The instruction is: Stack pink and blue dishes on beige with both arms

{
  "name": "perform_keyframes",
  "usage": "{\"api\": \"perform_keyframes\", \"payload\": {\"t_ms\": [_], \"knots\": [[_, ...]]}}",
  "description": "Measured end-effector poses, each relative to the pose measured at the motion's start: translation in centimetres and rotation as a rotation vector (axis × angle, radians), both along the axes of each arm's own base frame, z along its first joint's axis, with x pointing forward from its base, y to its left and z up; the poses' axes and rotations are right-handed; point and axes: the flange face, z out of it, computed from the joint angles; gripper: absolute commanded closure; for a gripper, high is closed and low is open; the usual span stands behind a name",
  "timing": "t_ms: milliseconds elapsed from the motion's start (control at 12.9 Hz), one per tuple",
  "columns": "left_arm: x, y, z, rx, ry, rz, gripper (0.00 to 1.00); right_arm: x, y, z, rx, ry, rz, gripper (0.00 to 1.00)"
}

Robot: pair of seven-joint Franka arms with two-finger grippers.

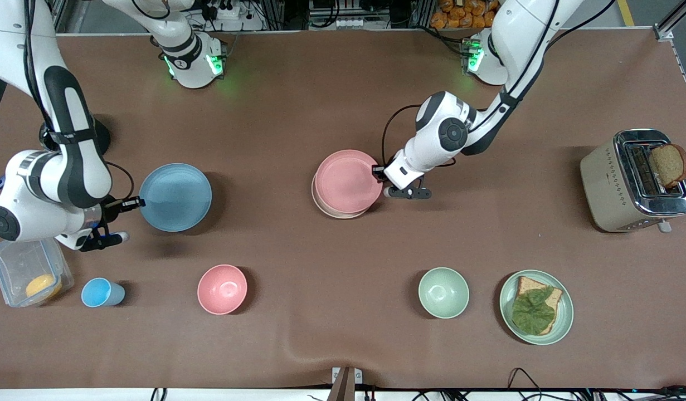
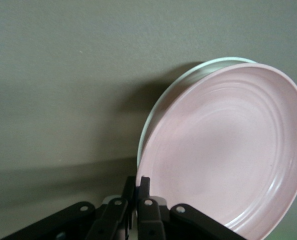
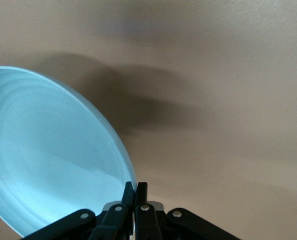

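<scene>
The pale pink plate [image 1: 347,181] lies over the beige plate [image 1: 327,208], whose rim shows under its edge near the table's middle. My left gripper [image 1: 379,174] is shut on the pink plate's rim at the side toward the left arm's end. In the left wrist view the pink plate [image 2: 228,150] looks tilted over the beige plate's rim [image 2: 188,80], with the left gripper [image 2: 137,187] pinching its edge. The light blue plate [image 1: 175,196] hangs a little above the table toward the right arm's end, held by its rim in my right gripper [image 1: 132,204]. The right wrist view shows the blue plate [image 3: 48,150] in the right gripper [image 3: 134,192].
Nearer the camera stand a blue cup [image 1: 100,292], a pink bowl [image 1: 222,289], a green bowl [image 1: 443,292] and a green plate [image 1: 565,320] with toast and lettuce. A clear container [image 1: 11,267] sits by the right arm. A toaster [image 1: 627,184] holds bread.
</scene>
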Motion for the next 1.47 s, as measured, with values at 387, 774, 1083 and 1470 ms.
{"api": "perform_keyframes", "payload": {"t_ms": [387,774,1083,1470], "knots": [[0.2,-0.2,-1.0,-0.006,0.010,0.006,1.00,0.5,4.0,1.6,0.009,0.052,-0.060,1.00],[0.3,-0.5,-1.6,-0.011,0.019,0.008,1.00,1.0,5.4,2.5,0.017,0.055,-0.070,1.00],[0.5,-0.5,-1.7,-0.014,0.021,0.010,1.00,1.6,5.6,3.8,0.017,0.046,-0.080,1.00],[1.1,-0.9,-1.9,-0.023,0.022,0.016,0.95,1.6,8.0,4.1,-0.003,0.065,-0.099,1.00]]}}
